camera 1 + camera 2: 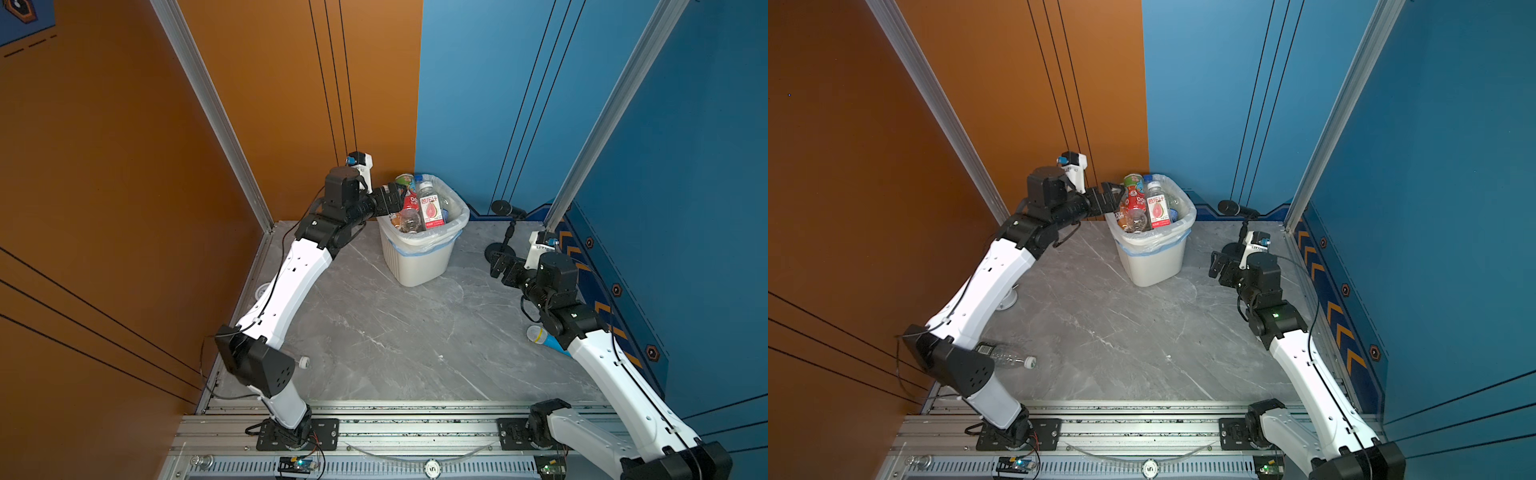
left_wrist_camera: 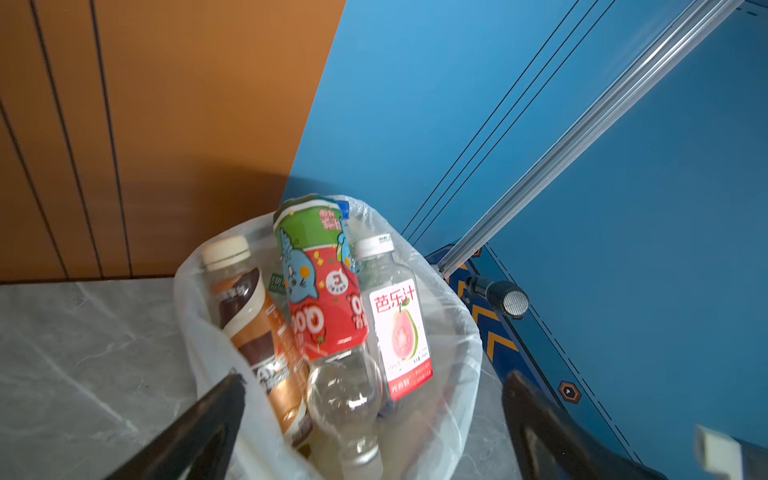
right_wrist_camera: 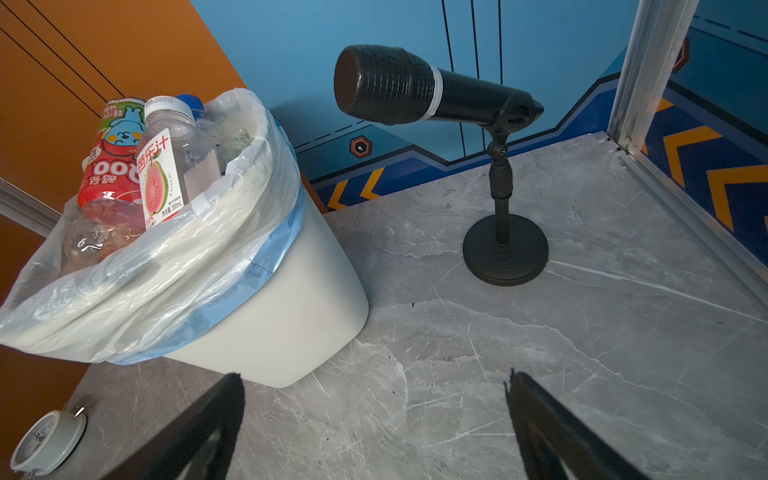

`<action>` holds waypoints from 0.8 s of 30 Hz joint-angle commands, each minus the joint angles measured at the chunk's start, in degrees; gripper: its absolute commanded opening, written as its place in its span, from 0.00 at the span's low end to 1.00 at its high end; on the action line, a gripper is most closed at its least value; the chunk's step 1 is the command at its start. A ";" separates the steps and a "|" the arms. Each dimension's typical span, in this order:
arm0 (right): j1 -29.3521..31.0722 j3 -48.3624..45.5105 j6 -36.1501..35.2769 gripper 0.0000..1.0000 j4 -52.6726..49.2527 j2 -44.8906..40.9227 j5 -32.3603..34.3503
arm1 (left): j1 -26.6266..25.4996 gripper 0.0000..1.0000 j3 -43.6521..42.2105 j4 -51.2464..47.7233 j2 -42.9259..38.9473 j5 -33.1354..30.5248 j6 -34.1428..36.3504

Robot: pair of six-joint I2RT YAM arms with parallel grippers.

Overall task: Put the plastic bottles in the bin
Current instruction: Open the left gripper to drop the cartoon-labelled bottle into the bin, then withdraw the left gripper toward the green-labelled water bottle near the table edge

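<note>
The white bin (image 1: 419, 262) (image 1: 1154, 266) stands at the back of the table, lined with a translucent bag and packed with upright plastic bottles. Among them are a red-and-green labelled one (image 2: 320, 282), a brown labelled one (image 2: 249, 316), a guava-label one (image 2: 399, 332) and a clear one (image 2: 345, 395). My left gripper (image 1: 392, 199) (image 2: 374, 376) hangs open over the bin's left rim and holds nothing. Another clear bottle (image 1: 1007, 357) lies on the table by the left arm's base. My right gripper (image 1: 498, 264) (image 3: 374, 376) is open and empty, right of the bin (image 3: 270, 324).
A black microphone on a round stand (image 3: 415, 87) stands just behind the right gripper. A blue-handled toy microphone (image 1: 544, 336) lies under the right arm. A small white alarm clock (image 3: 45, 444) sits at the table's left edge. Walls close in on both sides.
</note>
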 commanded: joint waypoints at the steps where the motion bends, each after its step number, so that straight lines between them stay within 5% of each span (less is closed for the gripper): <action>1: -0.09 -0.72 0.95 1.00 -1.17 1.25 -2.17 | 0.39 0.98 -12.87 4.11 -6.79 -6.10 1.12; 7: 2.16 -0.21 0.96 1.00 -0.72 3.55 -3.35 | 3.08 0.98 -33.21 3.61 -18.47 -9.97 -4.30; 20: 8.38 2.42 1.28 1.00 1.88 10.81 -3.54 | 5.56 0.98 -38.60 -26.52 -30.20 -30.16 -20.88; 24: 8.68 2.85 1.39 1.00 3.22 12.81 -4.98 | 12.99 0.98 -44.75 -32.53 -37.05 -30.14 -25.02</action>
